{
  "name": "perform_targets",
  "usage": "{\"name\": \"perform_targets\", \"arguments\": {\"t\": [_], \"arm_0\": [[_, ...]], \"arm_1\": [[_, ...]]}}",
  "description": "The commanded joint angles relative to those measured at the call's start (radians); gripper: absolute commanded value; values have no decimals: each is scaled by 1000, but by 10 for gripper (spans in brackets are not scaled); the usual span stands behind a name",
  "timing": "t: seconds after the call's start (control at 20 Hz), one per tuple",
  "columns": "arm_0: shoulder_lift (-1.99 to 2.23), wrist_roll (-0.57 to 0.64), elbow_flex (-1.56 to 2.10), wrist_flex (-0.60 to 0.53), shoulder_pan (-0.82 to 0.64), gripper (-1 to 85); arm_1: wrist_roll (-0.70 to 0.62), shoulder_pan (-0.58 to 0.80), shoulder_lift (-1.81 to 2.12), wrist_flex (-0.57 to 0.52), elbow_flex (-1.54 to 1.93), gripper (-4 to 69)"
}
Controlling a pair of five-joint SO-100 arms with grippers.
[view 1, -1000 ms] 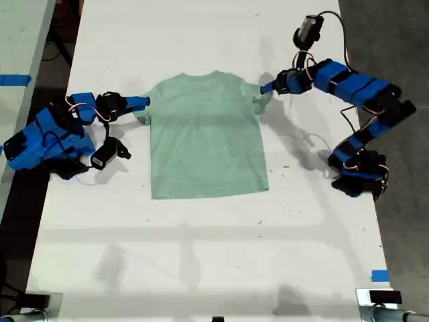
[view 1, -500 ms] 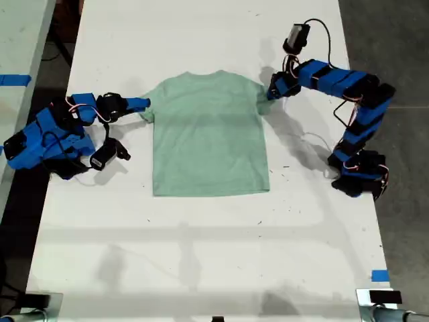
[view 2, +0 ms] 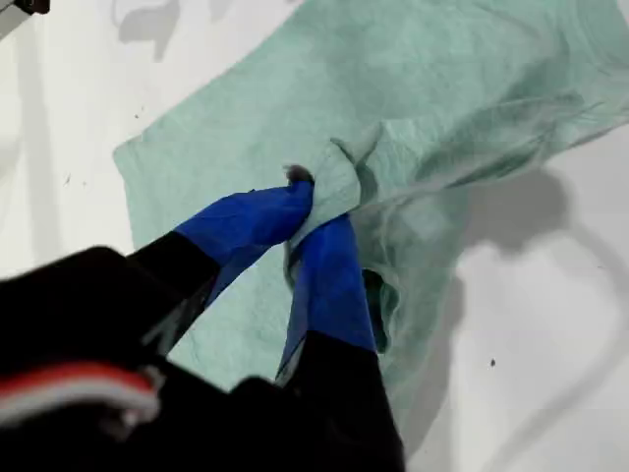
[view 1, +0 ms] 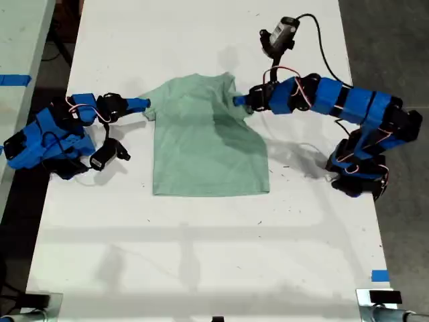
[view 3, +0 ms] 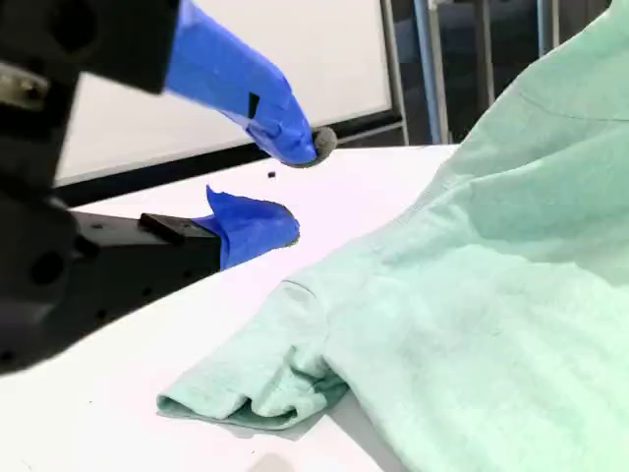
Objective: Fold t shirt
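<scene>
The pale mint-green t shirt [view 1: 201,151] lies flat on the white table [view 1: 201,255], neck toward the far edge. My first gripper [view 1: 240,102] reaches in from the exterior view's right and is shut on the shirt's sleeve [view 2: 339,177]. It holds that sleeve lifted and drawn over the shirt's body [view 2: 393,79]. My second gripper [view 1: 144,102] rests low at the exterior view's left, open [view 3: 295,187], with nothing between its fingers. The other sleeve [view 3: 260,379] lies crumpled on the table close to its tips.
Dark floor runs along both long sides of the table. A blue tape mark [view 1: 379,275] sits near the table's front corner at the exterior view's right. Another pale table [view 1: 17,40] stands at the exterior view's left.
My first gripper has moved toward the exterior view's left, pulling the sleeve up and over the shirt's body. The second arm has stayed still.
</scene>
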Motion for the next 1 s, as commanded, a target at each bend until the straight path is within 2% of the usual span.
{"name": "perform_targets", "arguments": {"t": [0.0,0.15,0.25,0.4,0.6,0.7,0.75,0.8,0.95], "arm_0": [[9,-14,43,-6,8,85],[9,-14,43,-5,9,87],[9,-14,43,-3,9,88],[9,-14,43,-3,14,87],[9,-14,43,-3,14,88],[9,-14,43,-3,11,88],[9,-14,43,-3,11,87],[9,-14,43,-3,6,87],[9,-20,43,0,-5,86]], "arm_1": [[17,-51,-132,-110,-77,2],[5,-130,-423,-141,-268,22],[-40,-181,-603,-55,-494,185],[-86,-175,-604,117,-641,208],[-114,-101,-272,293,-451,208],[-101,-89,-26,267,-173,205],[-78,-91,110,210,17,150],[-43,-101,252,138,229,0],[25,-146,696,-48,828,2]]}}
